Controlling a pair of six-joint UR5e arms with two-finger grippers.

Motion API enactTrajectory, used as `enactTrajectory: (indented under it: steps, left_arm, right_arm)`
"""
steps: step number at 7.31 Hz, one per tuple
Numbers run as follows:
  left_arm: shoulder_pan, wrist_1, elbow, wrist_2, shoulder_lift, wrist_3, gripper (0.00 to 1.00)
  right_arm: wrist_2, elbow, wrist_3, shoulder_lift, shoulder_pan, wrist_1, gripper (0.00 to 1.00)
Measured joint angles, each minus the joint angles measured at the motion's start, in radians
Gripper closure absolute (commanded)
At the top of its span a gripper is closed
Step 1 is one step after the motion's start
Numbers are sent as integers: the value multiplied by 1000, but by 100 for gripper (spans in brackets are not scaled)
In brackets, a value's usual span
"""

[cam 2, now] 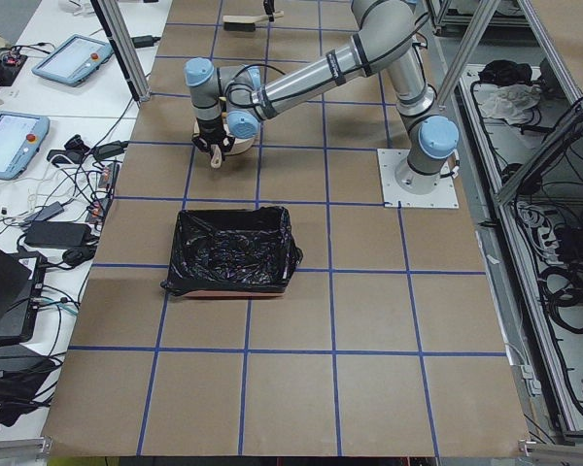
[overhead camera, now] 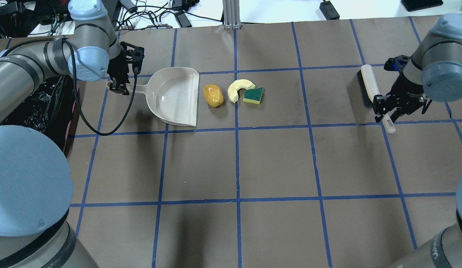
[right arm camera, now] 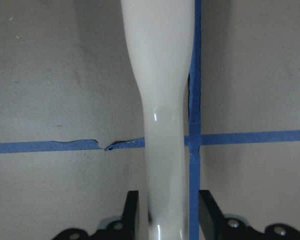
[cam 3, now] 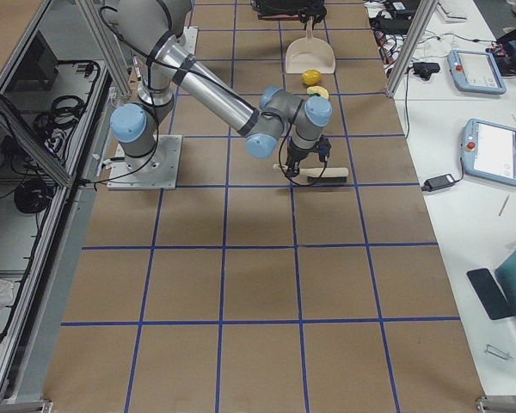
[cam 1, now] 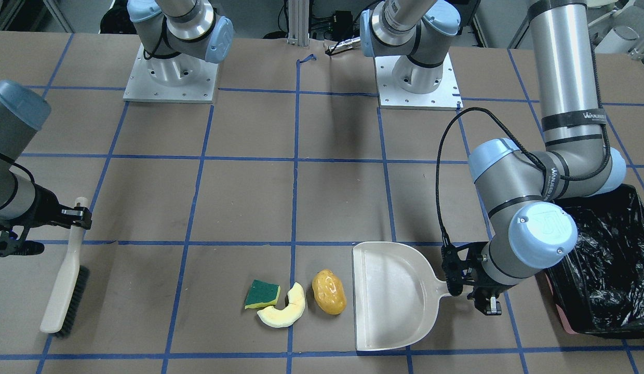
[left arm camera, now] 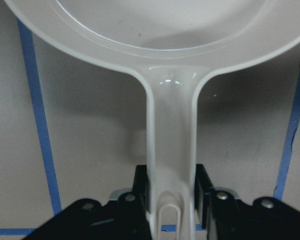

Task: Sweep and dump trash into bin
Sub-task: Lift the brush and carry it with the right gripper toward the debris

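Brown paper gridded with blue tape covers the table [overhead camera: 275, 160], where the left gripper [overhead camera: 118, 85] clamps the handle of a dustpan [cam 1: 392, 296] lying flat. A potato [cam 1: 329, 298], melon slice [cam 1: 283, 315] and sponge [cam 1: 263, 294] lie in a row just off the pan's open edge, potato nearest. The black-lined bin [cam 1: 607, 270] stands beside the left arm. Well apart, the right gripper [overhead camera: 383, 111] is closing around a brush's handle.
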Motion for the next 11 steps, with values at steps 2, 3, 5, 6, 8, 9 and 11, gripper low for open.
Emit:
enactTrajectory:
  steps: [2, 3, 5, 6, 8, 9, 11]
  left_arm:
    - [2, 0, 2, 1, 1, 5, 82]
    - [7, 3, 5, -1, -1, 11, 82]
    - [15, 7, 11, -2, -3, 15, 82]
    - [15, 7, 11, -1, -5, 13, 82]
    - [15, 8, 11, 0, -6, 6, 82]
    - [15, 8, 11, 2, -7, 4, 82]
    - [12, 8, 12, 5, -8, -1, 82]
  right_arm:
    - [-1, -4, -7, 0, 3, 2, 100]
    - [-1, -5, -12, -2, 8, 2, 100]
    - [1, -9, -16, -9, 52, 1, 100]
    - [11, -17, 2, -11, 103, 1, 100]
    - [60, -36, 113, -10, 217, 2, 100]
    - [73, -44, 188, -7, 278, 0, 100]
    - [105, -60, 326, -1, 365, -1, 100]
